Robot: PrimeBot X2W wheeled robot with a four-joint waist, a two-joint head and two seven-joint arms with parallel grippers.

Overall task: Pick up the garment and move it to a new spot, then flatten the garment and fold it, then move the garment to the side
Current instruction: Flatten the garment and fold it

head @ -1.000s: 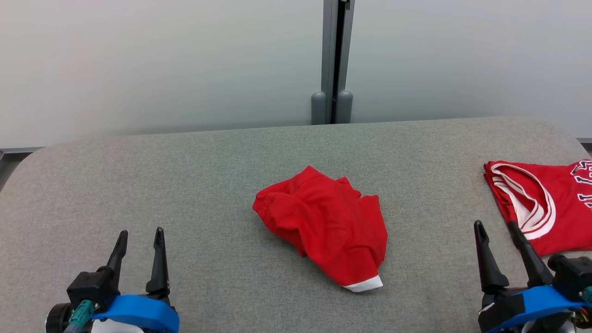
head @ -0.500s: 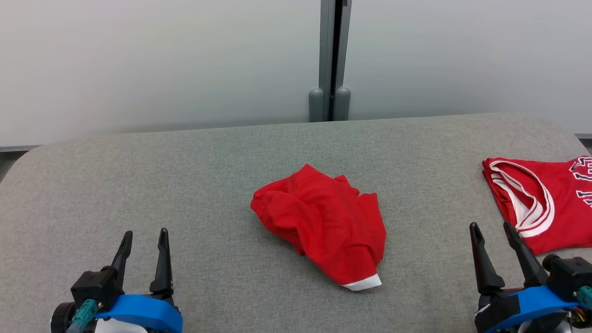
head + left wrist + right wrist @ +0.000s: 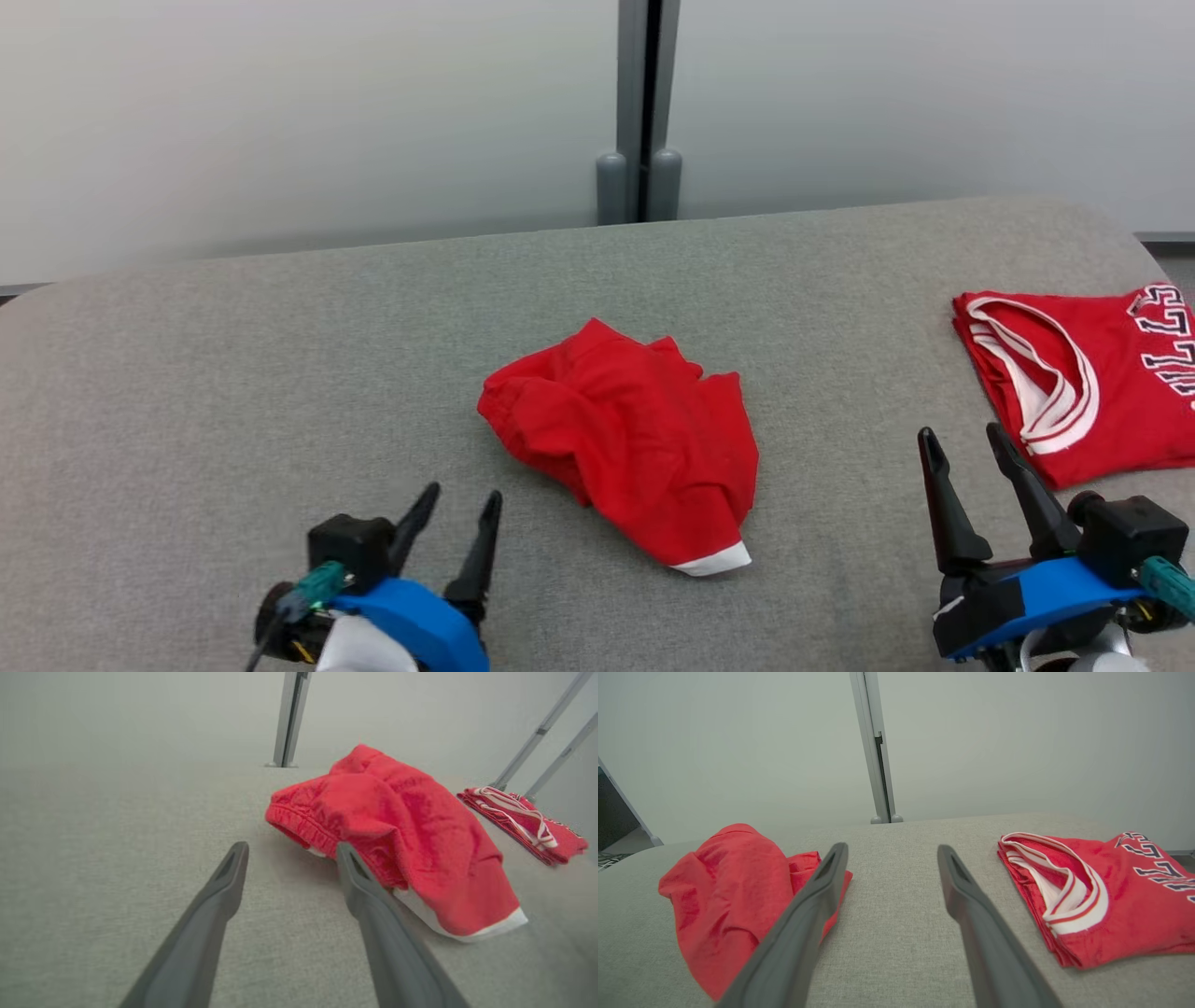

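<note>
**Red shorts (image 3: 625,448) crumpled mid-counter, both pincers wide**

The red shorts, white-trimmed at the hem, lie in a rumpled heap at the middle of the grey fabric counter (image 3: 233,373), with nothing holding them. The left pincer (image 3: 462,495) hovers near their elastic waistband, jaws spread wide, not touching. The right pincer (image 3: 962,434), equally wide and empty, sits well to the right, just beside a folded red jersey (image 3: 1083,373).
</note>
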